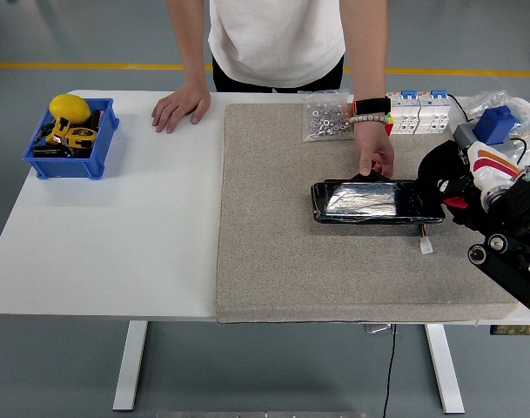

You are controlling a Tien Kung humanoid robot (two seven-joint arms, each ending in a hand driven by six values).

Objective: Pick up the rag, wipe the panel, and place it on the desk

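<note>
A black panel with a shiny face lies on the grey mat, right of centre. My right hand is at the panel's right end, shut on a black rag that overlaps that end. A person's hand presses down on the panel's far edge. The left arm is out of sight.
A blue bin with a yellow lemon-like object and tools stands at the far left. A bag of nuts, white breakers and a blue item line the back right. The person's other hand rests flat on the table.
</note>
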